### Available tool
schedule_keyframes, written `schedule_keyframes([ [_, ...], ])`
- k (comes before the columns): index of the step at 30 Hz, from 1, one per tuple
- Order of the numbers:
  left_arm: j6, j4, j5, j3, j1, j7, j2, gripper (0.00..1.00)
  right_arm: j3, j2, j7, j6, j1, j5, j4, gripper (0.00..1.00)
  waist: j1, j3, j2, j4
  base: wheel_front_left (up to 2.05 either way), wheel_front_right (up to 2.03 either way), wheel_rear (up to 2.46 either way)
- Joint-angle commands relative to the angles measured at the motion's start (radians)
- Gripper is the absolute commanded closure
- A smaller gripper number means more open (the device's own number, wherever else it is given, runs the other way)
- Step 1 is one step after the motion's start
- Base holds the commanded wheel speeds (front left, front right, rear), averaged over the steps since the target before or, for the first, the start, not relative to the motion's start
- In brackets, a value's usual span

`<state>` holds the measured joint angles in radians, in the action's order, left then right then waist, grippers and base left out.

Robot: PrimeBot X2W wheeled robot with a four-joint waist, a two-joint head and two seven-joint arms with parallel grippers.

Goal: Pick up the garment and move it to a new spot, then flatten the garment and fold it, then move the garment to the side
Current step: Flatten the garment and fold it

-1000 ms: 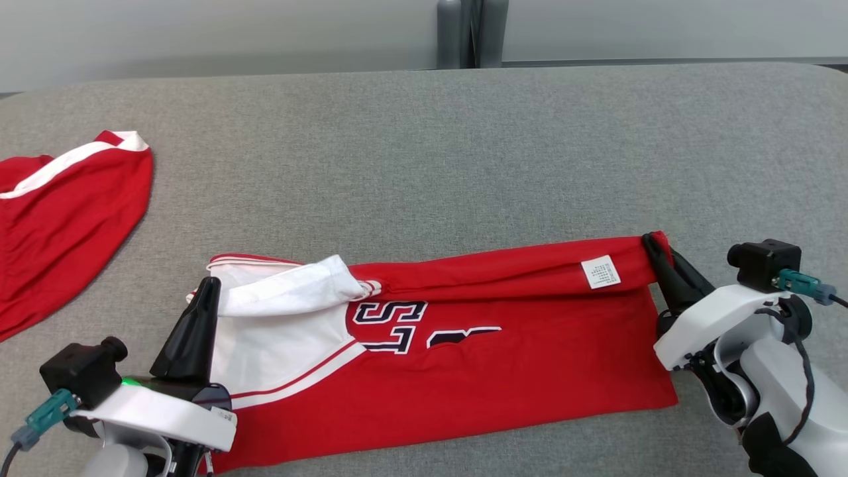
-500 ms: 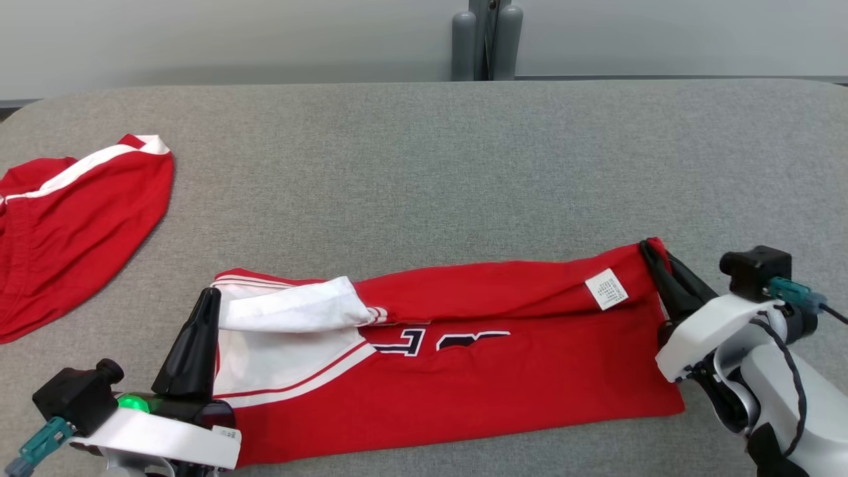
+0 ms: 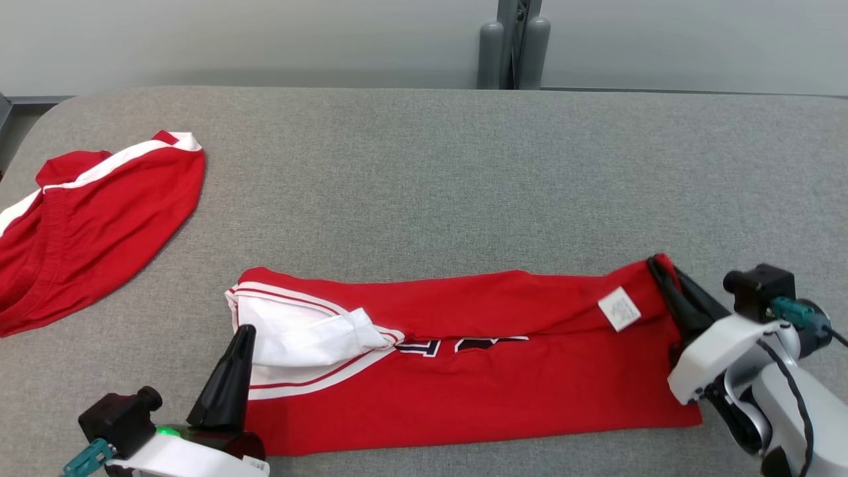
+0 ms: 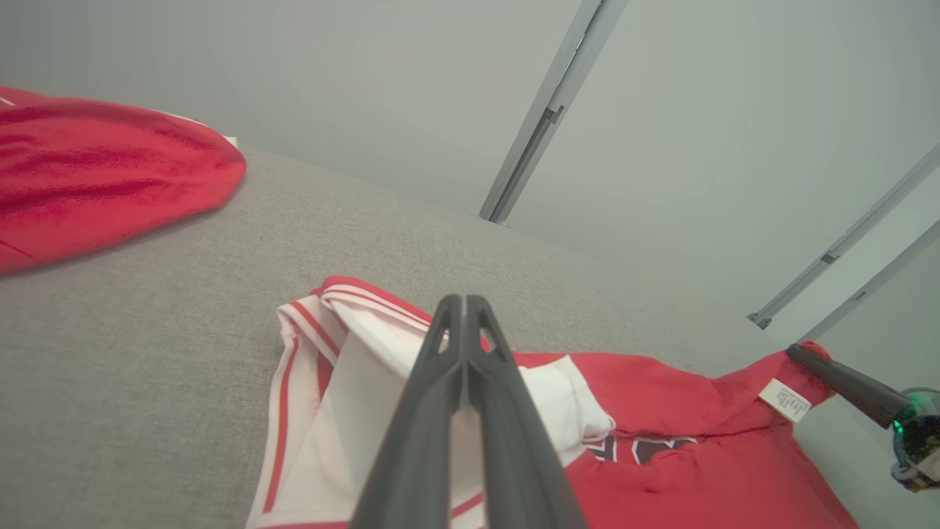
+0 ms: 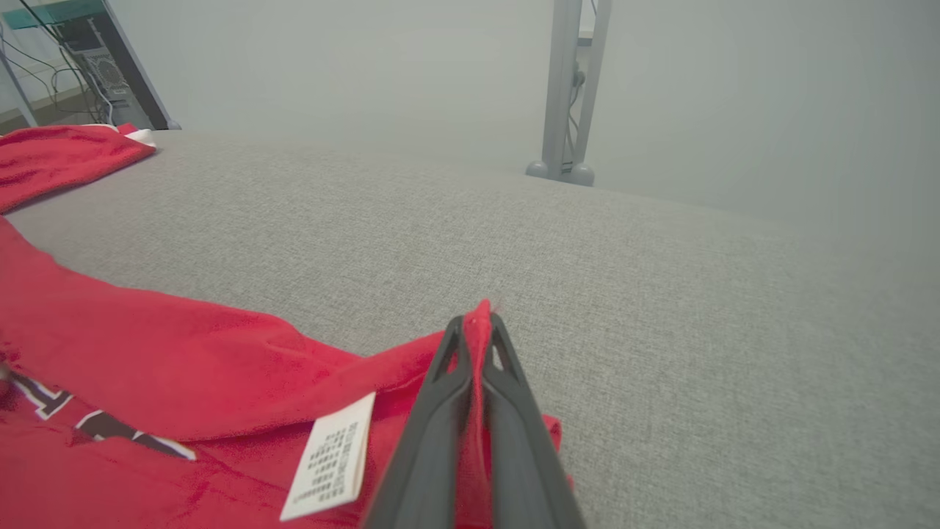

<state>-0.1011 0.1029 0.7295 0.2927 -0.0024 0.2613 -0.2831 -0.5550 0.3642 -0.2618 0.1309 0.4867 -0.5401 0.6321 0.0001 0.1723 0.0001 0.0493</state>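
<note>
The garment (image 3: 477,391) is a red jersey with a white sleeve and dark lettering, lying lengthwise along the front of the grey table (image 3: 430,185). Its far long edge is folded over towards me and covers most of the lettering. At the right end, my right gripper (image 3: 657,260) is shut on the jersey's red corner. That red cloth shows between its fingers in the right wrist view (image 5: 476,319), with a white label (image 5: 327,459) just left of them. My left gripper (image 3: 246,329) is shut at the edge of the white sleeve (image 4: 352,389). No cloth shows between its fingers (image 4: 514,441).
A second red garment with a white stripe (image 3: 99,218) lies heaped at the table's far left. A grey post (image 3: 513,46) stands behind the table's back edge. Bare grey tabletop stretches behind the jersey and to its right.
The head camera has shifted, so the whole scene sits further right. The folded-over layer has come closer to me and hides more lettering. My left gripper has moved nearer.
</note>
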Motion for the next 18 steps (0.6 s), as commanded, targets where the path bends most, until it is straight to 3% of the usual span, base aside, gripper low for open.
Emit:
schedule_keyframes([
  [1,-0.002,0.024,0.001,-0.002,0.006,0.002,0.001,1.0,0.005,0.016,-0.005,0.0,-0.031,-0.006,-0.024,1.0,-0.0001,-0.003,-0.0001,0.002,0.0,0.0,0.0],
  [7,-0.01,0.141,0.018,-0.012,-0.003,0.003,0.025,1.0,-0.003,0.038,-0.004,0.0,-0.106,-0.049,-0.097,1.0,-0.0001,-0.009,-0.0001,0.002,0.0,0.0,0.0],
  [18,-0.026,0.32,0.014,-0.034,-0.041,0.004,0.067,1.0,-0.056,0.049,-0.003,0.0,-0.114,-0.09,-0.024,1.0,-0.0001,-0.019,-0.0001,-0.005,0.0,0.0,0.0],
])
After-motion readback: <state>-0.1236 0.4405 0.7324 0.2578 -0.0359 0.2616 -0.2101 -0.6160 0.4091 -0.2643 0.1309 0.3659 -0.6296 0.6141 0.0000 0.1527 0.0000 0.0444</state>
